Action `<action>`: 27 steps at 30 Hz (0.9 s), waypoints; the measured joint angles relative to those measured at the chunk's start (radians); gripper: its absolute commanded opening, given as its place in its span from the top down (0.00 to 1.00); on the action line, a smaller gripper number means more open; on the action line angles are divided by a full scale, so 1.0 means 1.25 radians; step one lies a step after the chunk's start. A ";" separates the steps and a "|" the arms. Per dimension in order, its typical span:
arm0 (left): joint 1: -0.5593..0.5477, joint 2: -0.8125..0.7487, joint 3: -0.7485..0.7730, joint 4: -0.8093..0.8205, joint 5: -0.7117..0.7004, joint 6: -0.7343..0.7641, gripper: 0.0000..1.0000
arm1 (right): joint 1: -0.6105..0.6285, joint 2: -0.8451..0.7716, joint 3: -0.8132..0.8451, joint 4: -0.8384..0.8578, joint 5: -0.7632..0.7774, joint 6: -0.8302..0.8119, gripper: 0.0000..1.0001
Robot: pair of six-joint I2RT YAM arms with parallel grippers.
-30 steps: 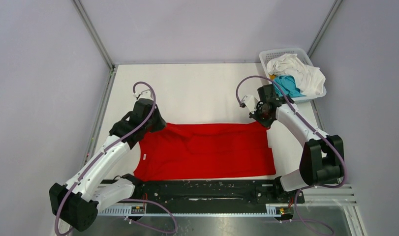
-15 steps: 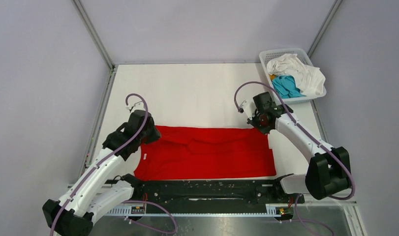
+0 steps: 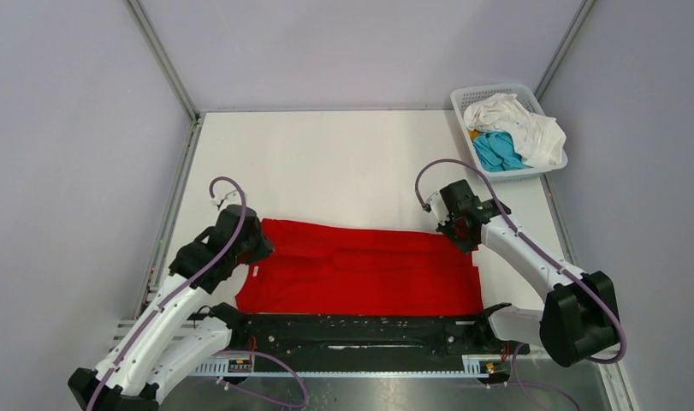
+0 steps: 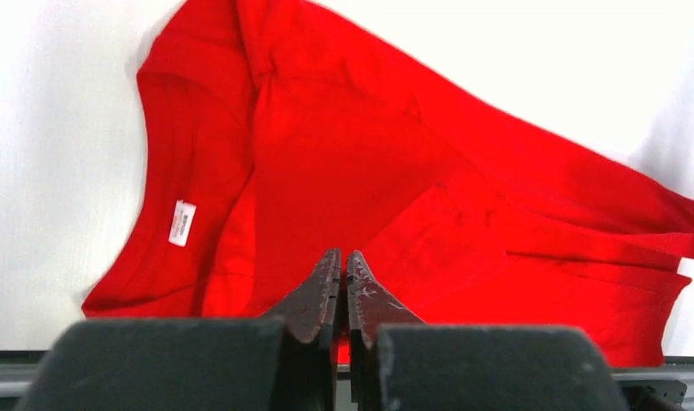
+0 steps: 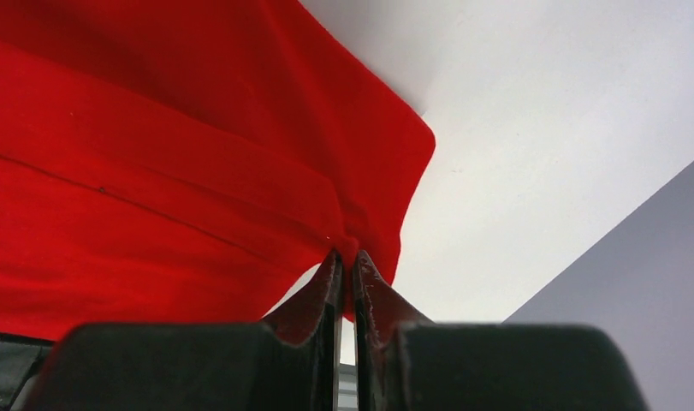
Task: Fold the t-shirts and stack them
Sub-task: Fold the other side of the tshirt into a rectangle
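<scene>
Both arms have drawn back toward the near edge of the white table (image 3: 326, 163) over the last second, and the far hem of the large plain bright red cloth t-shirt (image 3: 360, 274) has come with them, so the red band is now shallower front to back. Its long axis runs left to right, parallel to the arms' base rail, with the collar end (white label showing in the left wrist view) on the left. The left gripper (image 3: 258, 247) sits at the far-left corner and the right gripper (image 3: 463, 233) at the far-right corner, each arm nearer its own end. Seen from the right wrist, the right gripper (image 5: 345, 255) is pinched on a gathered fold of the shirt (image 5: 155, 171); the left gripper (image 4: 343, 257) is pressed together with red cloth (image 4: 369, 171) showing in the slit between its fingers. What remains, I judge, is to open both grippers and let go of the shirt.
</scene>
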State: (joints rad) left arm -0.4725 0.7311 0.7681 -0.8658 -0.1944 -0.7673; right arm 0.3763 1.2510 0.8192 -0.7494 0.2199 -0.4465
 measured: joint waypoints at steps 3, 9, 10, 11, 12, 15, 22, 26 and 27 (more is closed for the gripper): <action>-0.001 -0.022 -0.033 -0.014 0.006 -0.018 1.00 | 0.005 -0.006 -0.002 0.001 0.005 0.011 0.89; -0.005 -0.046 -0.109 -0.052 0.037 -0.084 0.89 | 0.034 -0.004 -0.046 -0.002 0.006 0.054 0.64; -0.005 -0.046 -0.114 -0.058 0.040 -0.096 0.83 | 0.038 -0.004 -0.054 -0.002 0.005 0.059 0.58; -0.006 -0.046 -0.119 -0.064 0.042 -0.105 0.79 | 0.041 -0.004 -0.061 -0.002 0.004 0.062 0.49; -0.006 -0.046 -0.123 -0.070 0.042 -0.115 0.75 | 0.043 -0.004 -0.067 -0.002 0.003 0.066 0.10; -0.010 -0.048 -0.125 -0.092 0.048 -0.139 0.54 | 0.045 -0.021 -0.082 -0.001 0.000 0.070 0.00; -0.016 -0.110 -0.124 -0.152 0.055 -0.169 0.22 | 0.063 -0.248 -0.094 0.014 -0.006 0.068 0.01; -0.016 -0.085 -0.108 -0.121 0.088 -0.147 0.01 | 0.066 -0.396 -0.108 0.102 -0.017 0.079 0.01; -0.016 -0.062 -0.101 -0.099 0.104 -0.137 0.01 | 0.066 -0.436 -0.124 0.144 -0.011 0.095 0.01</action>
State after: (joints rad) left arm -0.4931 0.6537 0.6415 -0.9897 -0.0643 -0.9386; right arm 0.4591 0.7055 0.6643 -0.5697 0.2066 -0.3283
